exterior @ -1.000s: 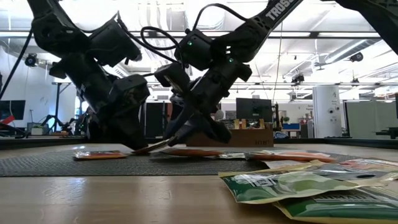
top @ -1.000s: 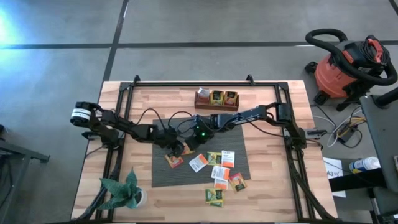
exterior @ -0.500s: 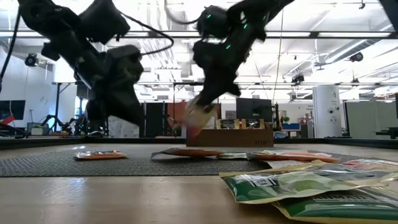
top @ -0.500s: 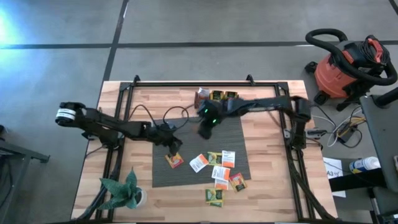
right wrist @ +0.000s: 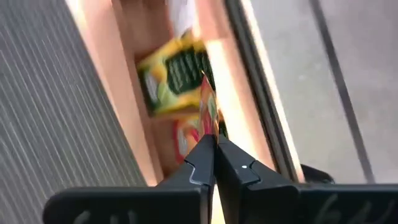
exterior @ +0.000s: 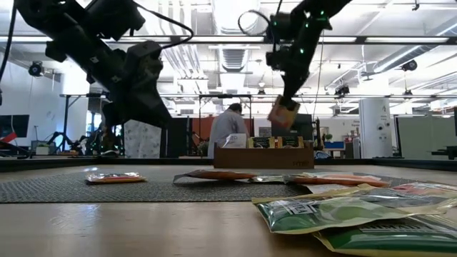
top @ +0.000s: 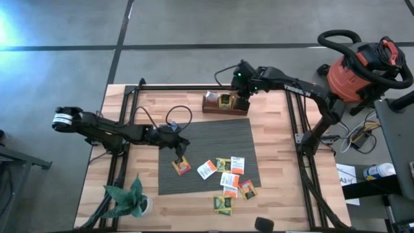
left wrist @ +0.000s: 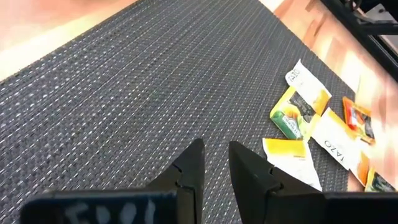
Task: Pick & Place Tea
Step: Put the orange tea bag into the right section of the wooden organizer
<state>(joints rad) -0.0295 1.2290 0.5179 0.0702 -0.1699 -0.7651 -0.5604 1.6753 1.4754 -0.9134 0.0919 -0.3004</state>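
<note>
The right hand [top: 241, 98] hangs over the far edge of the desk [top: 272, 194], just above the wooden box [top: 220, 103] that stands at the far edge of the grey mat [top: 213, 139]. Its fingers are pressed tight on one orange-red tea packet [right wrist: 208, 109], held upright by its edge; in the low view that packet [exterior: 283, 114] is in the air above the box [exterior: 264, 157]. The box already holds packets: a yellow-green one [right wrist: 177, 78] and an orange-red one [right wrist: 186, 137] lie in its compartments below the hand.

The left hand [top: 179, 147] hovers over the mat near its left edge. Its fingers [left wrist: 189, 168] stand a little apart with nothing between them.

The rest of the tea lies loose. One orange packet [top: 181, 166] sits on the mat just beside the left hand. A cluster of white, yellow and orange packets [top: 229, 169] spreads over the mat's near right part, and green ones [top: 223, 205] lie on the bare wood by the near edge of the desk. A potted plant [top: 129, 199] stands at the near left corner.
</note>
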